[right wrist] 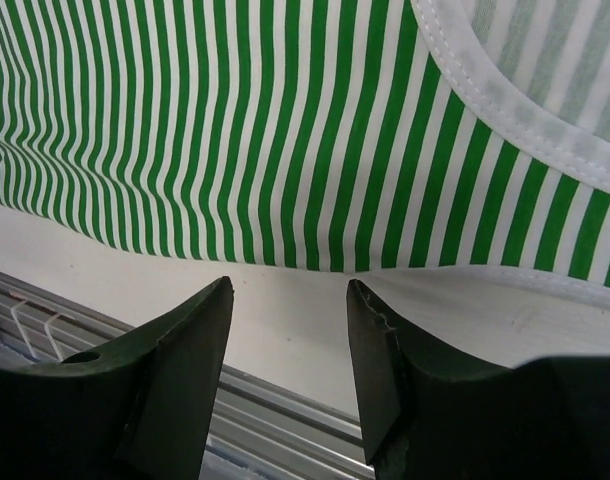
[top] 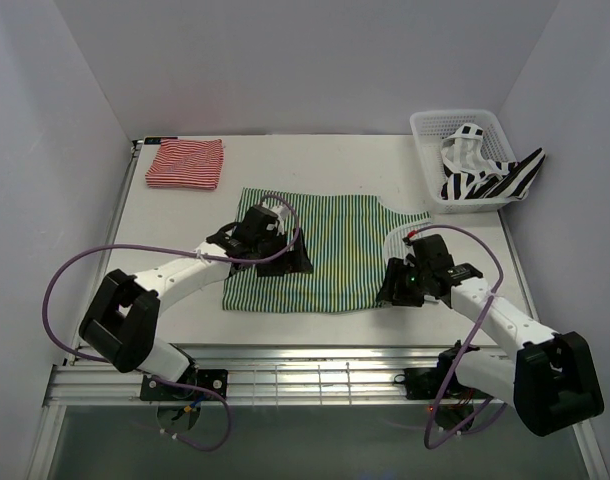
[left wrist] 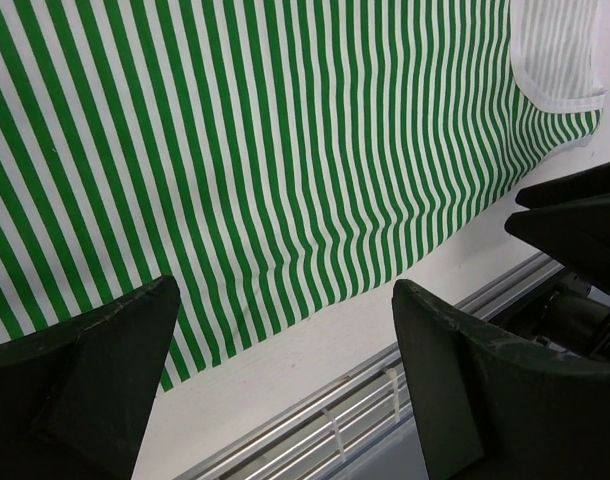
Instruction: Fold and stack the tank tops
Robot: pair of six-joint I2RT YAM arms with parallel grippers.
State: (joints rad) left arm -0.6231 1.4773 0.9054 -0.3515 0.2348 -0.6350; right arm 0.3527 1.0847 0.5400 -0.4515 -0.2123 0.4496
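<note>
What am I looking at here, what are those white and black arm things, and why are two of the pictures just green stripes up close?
Those are two robot arms bolted at the near edge of a white table, each ending in a two-finger gripper. The wide picture comes from a fixed camera above and behind them. The two close-ups come from cameras on the wrists, so the dark shapes at the bottom are the gripper's own fingers. A green-and-white tank top lies spread flat on the table. A red-and-white top sits folded at the far left corner. A black-and-white top hangs out of a white basket at the far right. The left gripper and right gripper are both open by the green top, holding nothing.
</note>
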